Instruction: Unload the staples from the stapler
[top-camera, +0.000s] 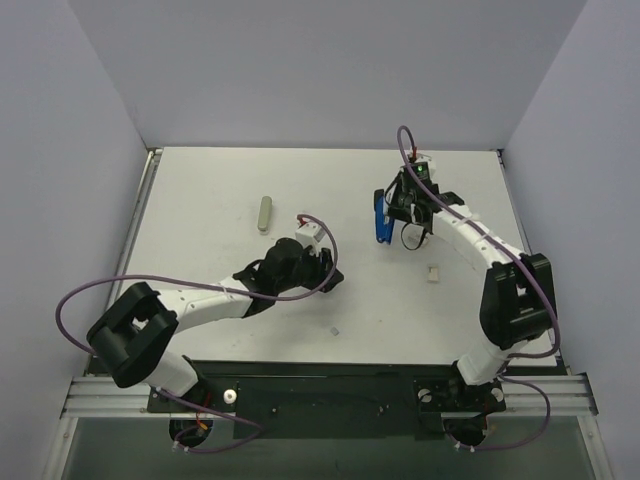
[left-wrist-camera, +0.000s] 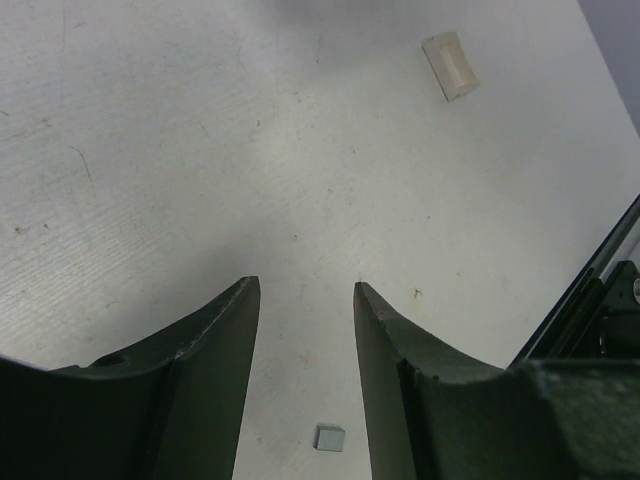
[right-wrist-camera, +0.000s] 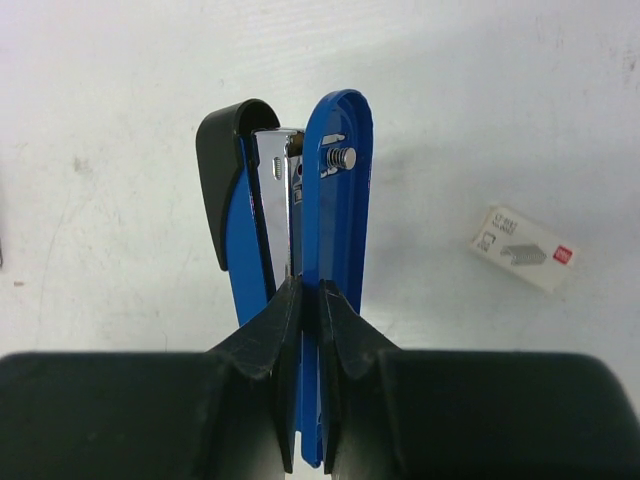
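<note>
The blue stapler (right-wrist-camera: 340, 190) stands swung open, with its metal magazine (right-wrist-camera: 275, 190) and black base to the left of the blue top arm. My right gripper (right-wrist-camera: 310, 285) is shut on the blue top arm; in the top view it (top-camera: 393, 215) holds the stapler (top-camera: 381, 220) at the back right. My left gripper (left-wrist-camera: 305, 285) is open and empty over the table. A tiny pale grey staple bit (left-wrist-camera: 329, 437) lies on the table between its fingers, nearer the wrist. The top view shows this bit (top-camera: 335, 329) in front of the left gripper (top-camera: 332, 279).
A small white staple box (right-wrist-camera: 523, 250) lies right of the stapler; it also shows in the top view (top-camera: 433, 272). A grey-green bar (top-camera: 264, 214) lies at the back left. A black rail (top-camera: 330, 385) runs along the near edge.
</note>
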